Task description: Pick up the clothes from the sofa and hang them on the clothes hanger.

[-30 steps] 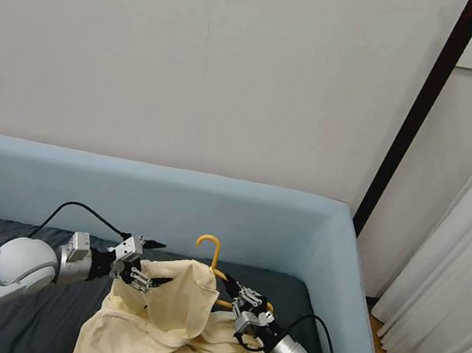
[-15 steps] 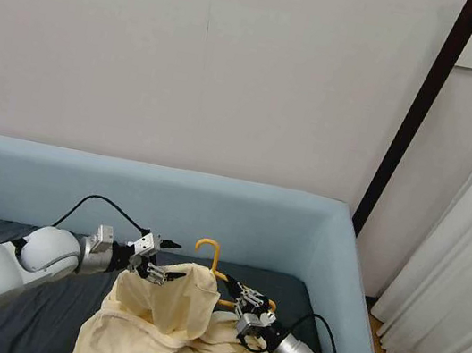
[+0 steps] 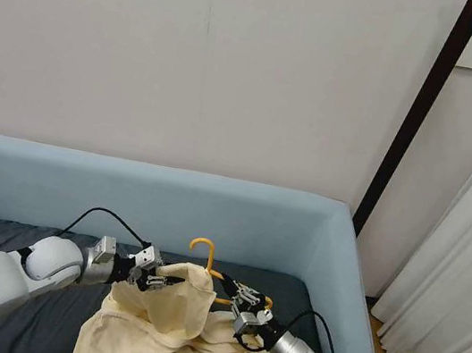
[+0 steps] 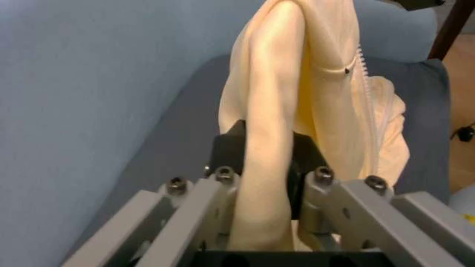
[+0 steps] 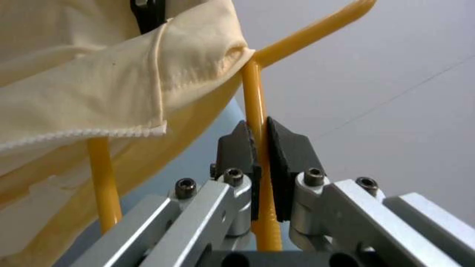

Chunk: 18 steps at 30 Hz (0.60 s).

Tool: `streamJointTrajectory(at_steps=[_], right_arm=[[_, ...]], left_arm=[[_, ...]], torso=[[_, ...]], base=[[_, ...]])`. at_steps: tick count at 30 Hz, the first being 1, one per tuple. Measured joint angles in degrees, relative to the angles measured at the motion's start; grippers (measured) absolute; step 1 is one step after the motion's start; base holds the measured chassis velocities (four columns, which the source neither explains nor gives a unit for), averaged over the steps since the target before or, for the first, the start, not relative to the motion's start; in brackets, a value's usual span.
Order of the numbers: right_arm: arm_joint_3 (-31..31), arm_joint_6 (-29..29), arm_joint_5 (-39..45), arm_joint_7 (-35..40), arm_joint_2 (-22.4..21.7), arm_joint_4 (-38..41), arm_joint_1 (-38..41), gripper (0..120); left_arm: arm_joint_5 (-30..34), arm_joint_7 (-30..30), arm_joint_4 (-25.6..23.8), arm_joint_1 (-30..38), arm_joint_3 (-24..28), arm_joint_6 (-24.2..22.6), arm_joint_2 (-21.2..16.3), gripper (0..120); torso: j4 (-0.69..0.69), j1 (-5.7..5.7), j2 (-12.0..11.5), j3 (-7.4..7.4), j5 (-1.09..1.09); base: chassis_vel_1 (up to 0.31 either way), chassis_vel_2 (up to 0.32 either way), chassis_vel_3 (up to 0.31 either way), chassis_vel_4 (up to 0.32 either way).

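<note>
One crumpled pale-yellow garment, perhaps a shirt, drapes one yellow hanger at the right end of the sofa. The left gripper pinches the garment; the right gripper clamps the hanger.

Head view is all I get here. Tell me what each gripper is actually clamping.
Observer: In the right wrist view, the right gripper is shut on the yellow hanger. It pinches the hanger's thin rod between its black pads.
Operator: Now the left one.
Observer: In the left wrist view, the left gripper is shut on a thick rolled fold of the cream garment. The fold runs on out past the pads.
Operator: Report the cloth at the hanger.
Observer: In the right wrist view, the garment's stitched hem lies over the hanger where the rod bends, just beyond the pinch point.
</note>
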<state>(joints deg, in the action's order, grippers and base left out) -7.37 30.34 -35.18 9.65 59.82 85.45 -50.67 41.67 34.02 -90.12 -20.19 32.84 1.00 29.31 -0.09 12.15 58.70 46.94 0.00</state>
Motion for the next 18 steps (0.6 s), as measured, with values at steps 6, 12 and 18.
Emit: streamJointTrajectory(at_steps=[6, 12, 18], right_arm=[[-0.34, 0.69, 0.25, 0.16, 0.15, -0.24, -0.01, 4], [-0.51, 0.38, 0.58, 0.48, 0.26, -0.03, -0.45, 4], [-0.85, -0.76, 3.06, 0.23, -0.01, 1.17, -1.00, 23]], left_arm=[[-0.13, 2.05, 0.22, -0.89, -0.11, 0.66, 0.28, 1], [-0.14, 3.64, 0.57, -1.69, -1.08, 1.26, 0.37, 1], [-0.13, 3.88, 0.87, -5.02, -4.45, 1.77, 0.04, 1]], torso=[[0.01, 0.00, 0.00, 0.00, 0.00], [0.00, 0.00, 0.00, 0.00, 0.00], [0.01, 0.00, 0.00, 0.00, -0.01]], base=[[0.000, 0.000, 0.000, 0.000], [0.000, 0.000, 0.000, 0.000], [0.000, 0.000, 0.000, 0.000]])
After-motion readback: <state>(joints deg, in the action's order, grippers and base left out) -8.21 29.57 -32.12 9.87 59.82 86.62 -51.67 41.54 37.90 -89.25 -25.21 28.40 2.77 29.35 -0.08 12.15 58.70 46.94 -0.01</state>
